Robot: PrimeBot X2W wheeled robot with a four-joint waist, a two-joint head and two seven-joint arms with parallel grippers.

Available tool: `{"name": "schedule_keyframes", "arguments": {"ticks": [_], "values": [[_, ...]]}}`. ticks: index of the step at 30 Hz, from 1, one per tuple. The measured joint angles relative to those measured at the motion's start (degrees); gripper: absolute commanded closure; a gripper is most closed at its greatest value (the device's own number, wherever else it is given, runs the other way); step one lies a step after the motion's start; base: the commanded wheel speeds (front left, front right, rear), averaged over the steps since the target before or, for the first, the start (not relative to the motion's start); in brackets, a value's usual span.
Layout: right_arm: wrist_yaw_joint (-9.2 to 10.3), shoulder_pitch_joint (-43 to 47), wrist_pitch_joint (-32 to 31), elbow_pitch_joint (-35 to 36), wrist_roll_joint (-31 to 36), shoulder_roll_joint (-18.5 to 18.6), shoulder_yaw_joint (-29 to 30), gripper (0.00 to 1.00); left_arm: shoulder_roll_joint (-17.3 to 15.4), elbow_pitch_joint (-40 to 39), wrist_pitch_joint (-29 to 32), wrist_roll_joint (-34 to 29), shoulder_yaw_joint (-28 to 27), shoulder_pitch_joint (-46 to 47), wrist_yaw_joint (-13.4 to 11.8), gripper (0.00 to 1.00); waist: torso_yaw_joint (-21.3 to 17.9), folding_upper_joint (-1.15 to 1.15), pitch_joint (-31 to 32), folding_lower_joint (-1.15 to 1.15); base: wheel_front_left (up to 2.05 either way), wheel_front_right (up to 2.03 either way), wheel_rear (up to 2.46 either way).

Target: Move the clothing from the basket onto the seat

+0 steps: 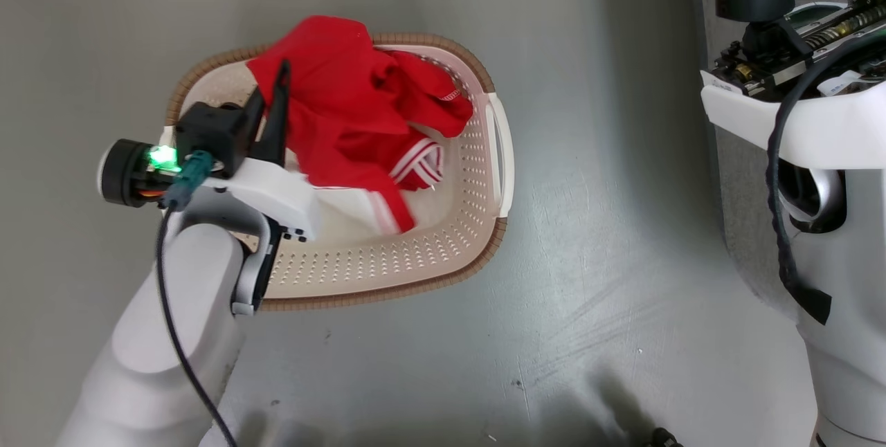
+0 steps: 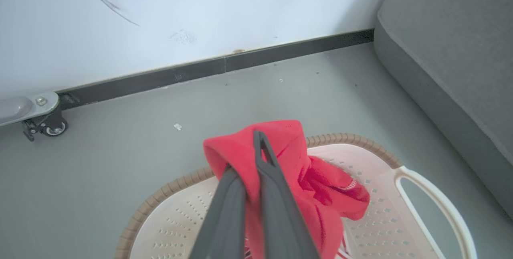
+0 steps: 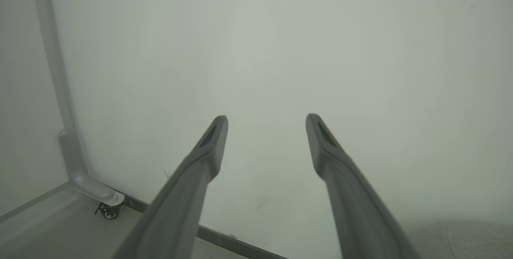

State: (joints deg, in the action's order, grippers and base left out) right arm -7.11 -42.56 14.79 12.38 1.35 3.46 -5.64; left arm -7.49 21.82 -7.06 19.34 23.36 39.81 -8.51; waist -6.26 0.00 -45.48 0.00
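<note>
Red clothing (image 1: 346, 101) pinched in my left pincer (image 1: 275, 87), raised over the basket (image 1: 387, 291).
I am clamped shut on a bunched fold; the striped end trails down inside the basket. The cloth looks light and limp, so I judge it will sag and swing, and a thick gather holds best. My right pincer (image 3: 267, 119) gapes, holding nothing. The seat (image 2: 453, 50) lies near.

From the lower left of the head view, the left arm (image 1: 166, 322) reaches forward, its pale forearm bent at the wrist and a green light (image 1: 163, 155) glowing on the wrist. The left gripper (image 1: 271, 80) is clamped tight on a fold of red garment (image 1: 346, 108), fingers pressed together. The right gripper (image 3: 267, 119) is spread wide, with nothing between its fingers.
</note>
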Motion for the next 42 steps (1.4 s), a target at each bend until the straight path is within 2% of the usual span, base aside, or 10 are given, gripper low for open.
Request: {"name": "schedule_keyframes", "arguments": {"ticks": [9,15,42], "values": [[0.00,1.3,0.0,-1.6,0.8,0.0,0.8,0.00,-0.2,-6.7,-4.2,2.9,-2.9,-1.2,0.1,1.00,1.3,0.00,3.9,0.00,0.00,0.00,0.00],[0.00,1.7,0.0,-2.1,0.9,0.0,0.9,0.00,-0.3,-9.1,-4.7,3.3,-3.1,-2.7,0.4,1.00,1.9,0.00,6.1,0.00,0.00,0.00,0.00],[0.00,14.3,0.0,-7.8,1.2,0.0,0.9,0.00,-1.7,-19.8,-6.2,3.3,-2.9,-8.0,1.7,1.00,4.8,0.00,21.0,0.00,0.00,0.00,0.00]]}}
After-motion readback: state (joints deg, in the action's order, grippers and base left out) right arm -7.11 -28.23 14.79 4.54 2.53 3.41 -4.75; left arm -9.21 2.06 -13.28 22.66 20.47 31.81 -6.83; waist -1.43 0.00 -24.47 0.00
